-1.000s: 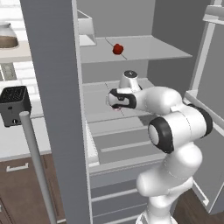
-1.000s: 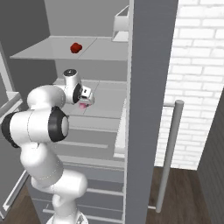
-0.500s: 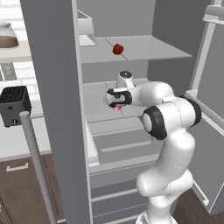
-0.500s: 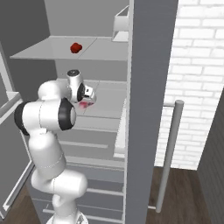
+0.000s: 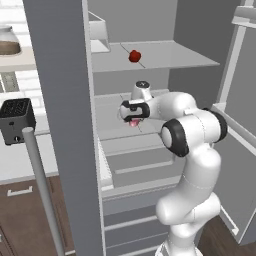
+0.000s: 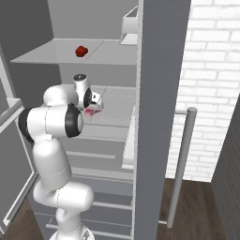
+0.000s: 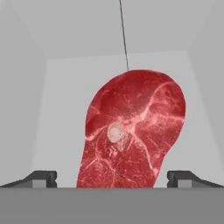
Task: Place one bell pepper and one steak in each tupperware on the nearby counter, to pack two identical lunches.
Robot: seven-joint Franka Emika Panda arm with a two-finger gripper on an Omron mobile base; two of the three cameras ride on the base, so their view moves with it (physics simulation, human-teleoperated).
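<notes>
While the fingers (image 7: pixel 112 179) stand spread wide and hold nothing, the steak (image 7: pixel 131 131) lies flat on the fridge shelf (image 7: pixel 65 109) straight ahead between them, its long axis running from 7 to 1 o'clock in the hand view, neither tip touching it; a bell pepper (image 5: pixel 134 56) sits on the shelf above.

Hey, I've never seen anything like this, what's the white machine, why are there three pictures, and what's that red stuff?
It's a white robot arm reaching into an open fridge. Two pictures come from cameras behind it, one on its left and one on its right. The third comes from a camera on its hand, looking along the gripper. The gripper is open and holds nothing. The big red thing right in front of it is a steak lying on a fridge shelf. The small red ball on the shelf above is a bell pepper. A black toaster sits on the counter outside.
</notes>
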